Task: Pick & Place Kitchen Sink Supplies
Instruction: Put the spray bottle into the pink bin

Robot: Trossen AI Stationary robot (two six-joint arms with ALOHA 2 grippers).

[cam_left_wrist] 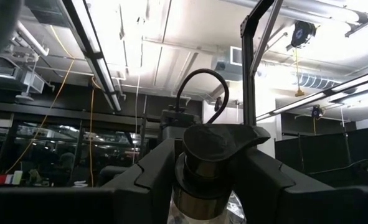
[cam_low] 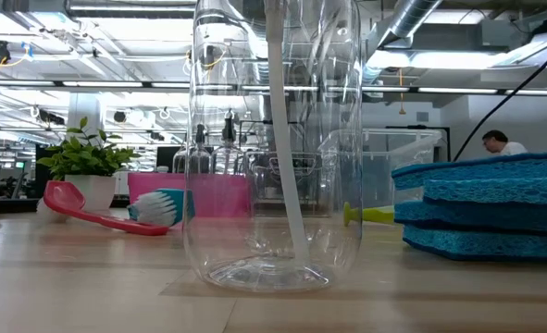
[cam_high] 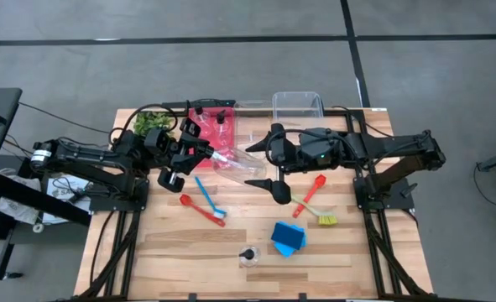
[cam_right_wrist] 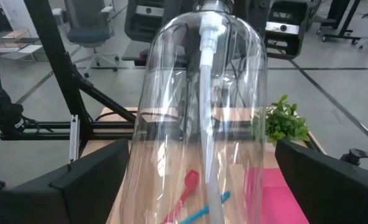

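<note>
A clear bottle point(cam_high: 239, 161) with a black pump head point(cam_left_wrist: 215, 144) hangs in the air over the middle of the table, my left gripper point(cam_left_wrist: 212, 171) shut on it. My right gripper point(cam_right_wrist: 199, 193) stands open at the bottle's base end point(cam_right_wrist: 196, 124), one finger on either side and apart from it. Another clear bottle point(cam_high: 248, 256) stands upright on its base near the front edge. Blue sponges point(cam_high: 288, 237) lie stacked on the table. Two red tools point(cam_high: 202, 210), a blue-handled brush point(cam_high: 206, 189) and a yellow-green brush point(cam_high: 315, 203) lie flat. My left gripper pinches the bottle's neck collar point(cam_left_wrist: 199, 186), just under the black pump head, between its two fingers. The fingers slant upward from the table's left and lie across the neck. The bottle is lifted clear and slants down toward my right gripper, its base lowest.
A pink bin point(cam_high: 214, 126) holding more bottles and a clear bin point(cam_high: 298, 105) stand at the far edge, with a leafy plant point(cam_high: 151, 119) at the far left. Bare wood point(cam_high: 147, 252) shows at the near left.
</note>
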